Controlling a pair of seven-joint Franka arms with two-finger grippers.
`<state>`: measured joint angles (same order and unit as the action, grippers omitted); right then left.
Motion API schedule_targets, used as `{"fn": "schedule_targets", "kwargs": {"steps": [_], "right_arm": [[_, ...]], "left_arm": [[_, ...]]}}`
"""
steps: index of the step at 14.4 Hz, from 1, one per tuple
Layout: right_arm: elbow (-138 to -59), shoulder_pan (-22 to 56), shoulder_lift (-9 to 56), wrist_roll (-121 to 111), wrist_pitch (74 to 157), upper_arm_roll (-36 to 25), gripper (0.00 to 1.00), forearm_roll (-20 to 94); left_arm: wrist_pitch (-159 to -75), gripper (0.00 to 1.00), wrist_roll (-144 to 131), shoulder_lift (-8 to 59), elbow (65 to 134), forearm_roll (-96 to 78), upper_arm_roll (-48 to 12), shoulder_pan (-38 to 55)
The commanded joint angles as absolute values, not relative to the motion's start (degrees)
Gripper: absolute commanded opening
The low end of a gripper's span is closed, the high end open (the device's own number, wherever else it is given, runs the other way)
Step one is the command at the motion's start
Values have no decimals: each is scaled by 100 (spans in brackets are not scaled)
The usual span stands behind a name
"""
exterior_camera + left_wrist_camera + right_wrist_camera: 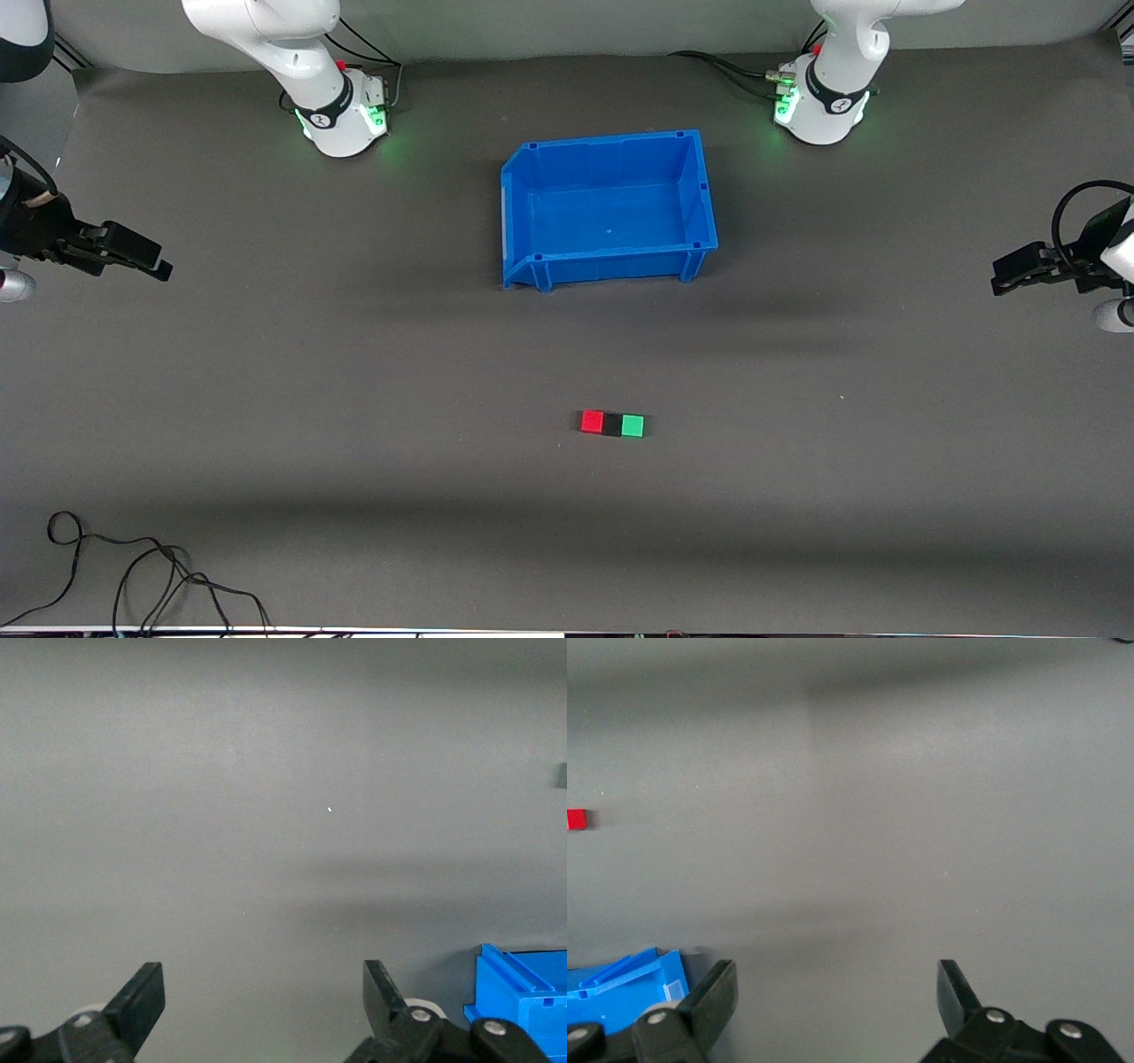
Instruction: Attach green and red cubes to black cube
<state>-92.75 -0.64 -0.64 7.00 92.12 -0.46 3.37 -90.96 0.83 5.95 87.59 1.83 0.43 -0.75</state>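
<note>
At the left edge of the front view, the right end effector (146, 257) hangs over bare desk (266, 399), fingers spread wide and holding nothing; that arm waits. Below the frame's centre lies a tight row on the desk: the red cube (592, 422), the black cube (612, 424) and the green cube (633, 426), touching side by side, so the joining looks done. The likely risk is a returning finger knocking the row apart. A blue bin (611, 208), empty, sits above centre, well apart from the row. Loose cables (133, 576) lie at lower left. At the right edge, the left end effector (1014, 270) also waits, wide and empty. Nothing blocks the cubes.
</note>
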Motion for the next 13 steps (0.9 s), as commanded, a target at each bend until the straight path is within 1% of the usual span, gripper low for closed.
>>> {"fn": "schedule_targets", "kwargs": {"steps": [1,13], "right_arm": [[-9316,-88,-123,773,9193,-18,100,404],[-9299,-88,-114,773,9193,-18,100,396]], "left_arm": [[-9044,100,18,606,8622,71,53,-123],[-9035,100,-70,598,8648,70,35,-105]]}}
